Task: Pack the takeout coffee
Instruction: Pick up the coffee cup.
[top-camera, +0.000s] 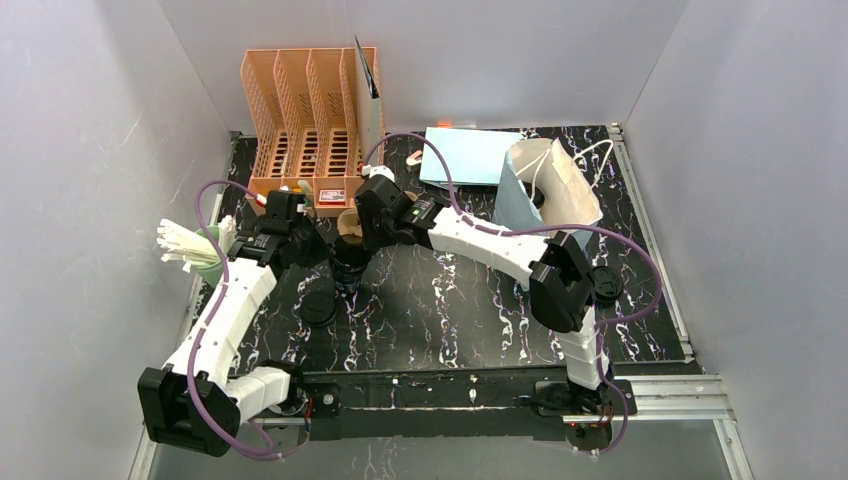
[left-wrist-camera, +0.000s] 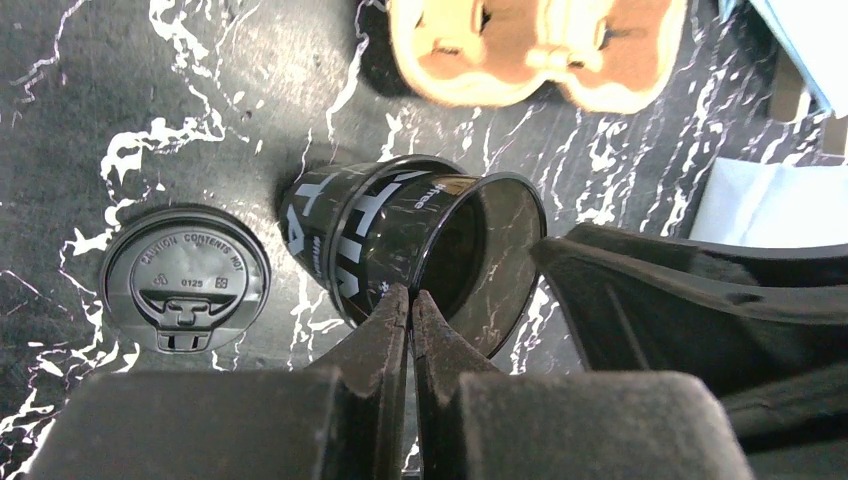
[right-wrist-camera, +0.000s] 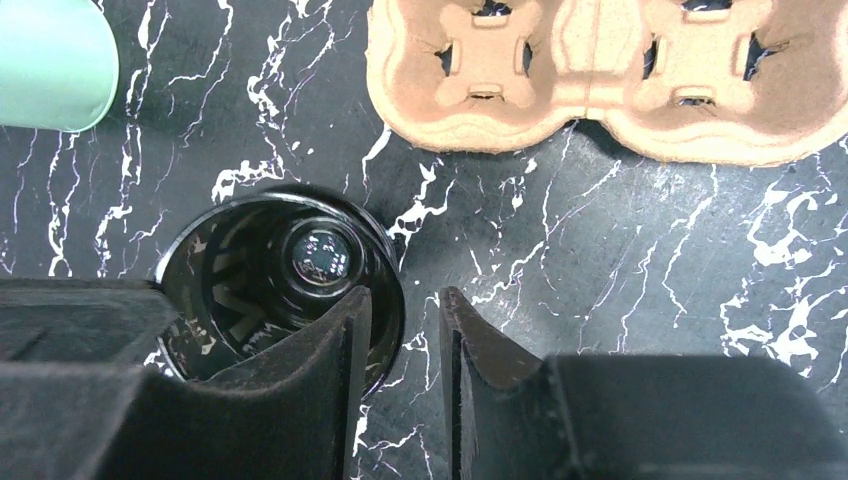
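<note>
Jaws of the left gripper (left-wrist-camera: 410, 297) were pressed together, with their tips at the outer wall of the open cup (left-wrist-camera: 370, 225), just below its rim. We could not tell whether they bore on it. Jaws of the right gripper (right-wrist-camera: 405, 297) stood partly spread astride the same rim, one finger inside the cup and one outside. A gap showed on each side of the wall, so we judged that nothing was pinched.

1. The worktop (top-camera: 450, 320) carried every item.
2. The light-blue paper bag (top-camera: 515, 205) stood upright at the far right, well apart from both grippers. We could not make out its contents.
3. The brown pulp carrier (right-wrist-camera: 580, 90) lay just beyond the cup. Both wells that we could see were empty.
4. The cup, the takeout coffee in hand, stood nested in another cup on the worktop between the two grippers with no lid on it.
5. Its black lid (left-wrist-camera: 185, 278) lay flat on the worktop beside the cup, apart from it.

We judged the task to be at an early stage. For this cup, nothing we saw was packed. The lid was not yet fitted, the cup was not yet seated in the carrier, and the carrier was not yet in the bag.
</note>
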